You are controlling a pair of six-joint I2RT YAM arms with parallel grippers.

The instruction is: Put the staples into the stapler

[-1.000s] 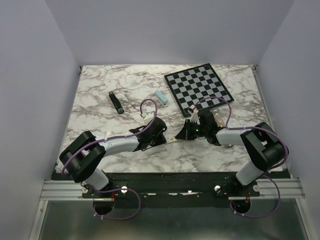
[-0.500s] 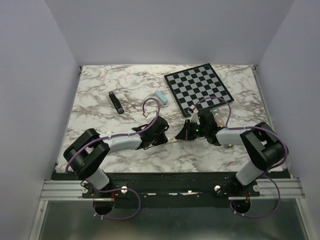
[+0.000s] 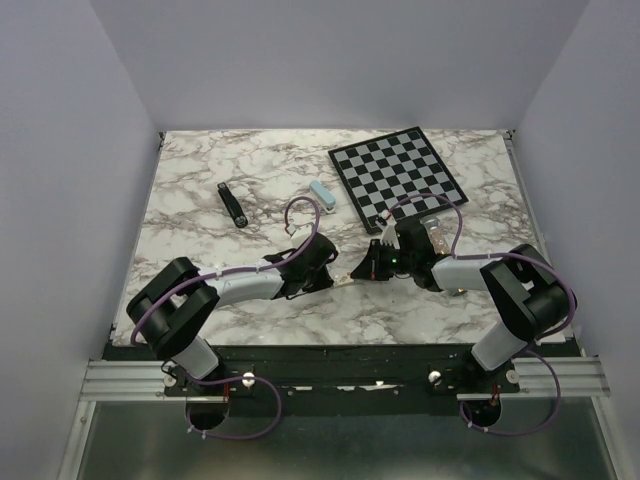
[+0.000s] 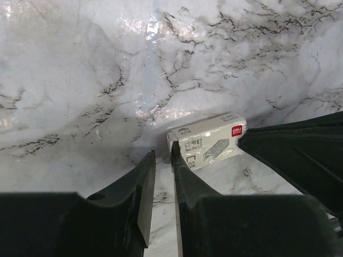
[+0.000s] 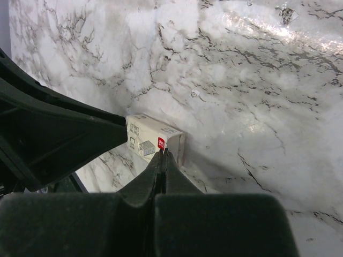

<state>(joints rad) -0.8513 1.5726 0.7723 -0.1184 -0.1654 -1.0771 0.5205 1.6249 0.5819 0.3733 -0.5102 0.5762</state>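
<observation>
**Left gripper** (image 4: 162, 153): the jaws stand narrowly apart, and a thin strip of marble shows through the slot. Nothing is seen between them. The tip of one finger (image 4: 179, 171) lies at the near end of a small cream box (image 4: 210, 140). Whether it touches the box cannot be told.

**Right gripper** (image 5: 162, 155): the jaws are pressed fully together with no gap. Their joined tips meet the opposite end of the same box, by a red mark on its face. Whether a flap is pinched there cannot be told.

**Box:** it lies flat on the bench (image 3: 200, 250), about midway between the left and right edges and nearer the near edge than the far one. The two grippers face each other across it, one at each end. A drawing of staples is printed on its top. The staples themselves show in no view, so whether they are inside cannot be told.

**Stapler** (image 3: 232, 206): black and slim, it lies flat toward the far-left part of the bench, well apart from both grippers and from the box.

**Other items:** a small light-blue block (image 3: 322, 194) lies between the stapler and a checkerboard (image 3: 397, 175). The checkerboard lies flat, turned at an angle, toward the far-right corner.
</observation>
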